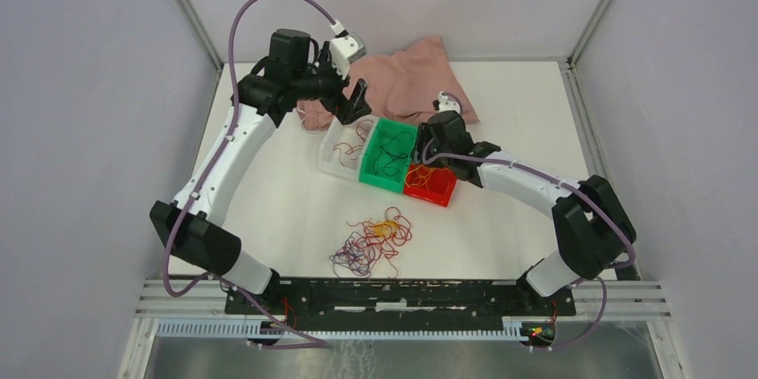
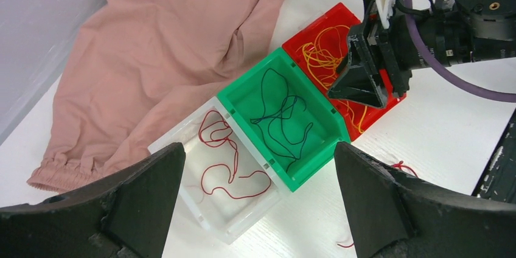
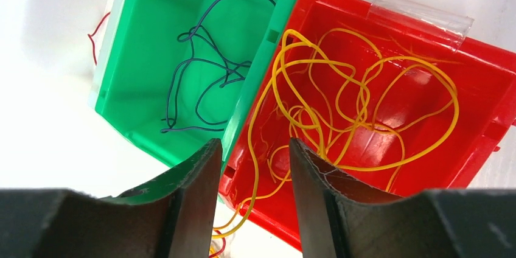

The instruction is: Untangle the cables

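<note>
The tangled clump of red, orange-yellow and dark blue-purple cables (image 1: 371, 240) lies on the white table in front of the bins. Sorted strands lie in three bins: red cables (image 2: 225, 160) in the clear bin (image 2: 182, 136), dark blue cables (image 2: 283, 118) in the green bin (image 2: 243, 87), yellow cables (image 3: 341, 87) in the red bin (image 3: 487, 57). My left gripper (image 2: 258, 148) is open and empty, high above the clear and green bins. My right gripper (image 3: 254, 145) is open low over the red bin's edge beside the green bin. One yellow strand runs between its fingers and hangs over the bin edge.
A pink cloth (image 1: 402, 84) lies crumpled at the back, touching the clear bin. The three bins stand side by side in a diagonal row mid-table. Grey walls enclose the table on three sides. A red strand (image 2: 404, 167) of the tangled clump lies on the table by the green bin.
</note>
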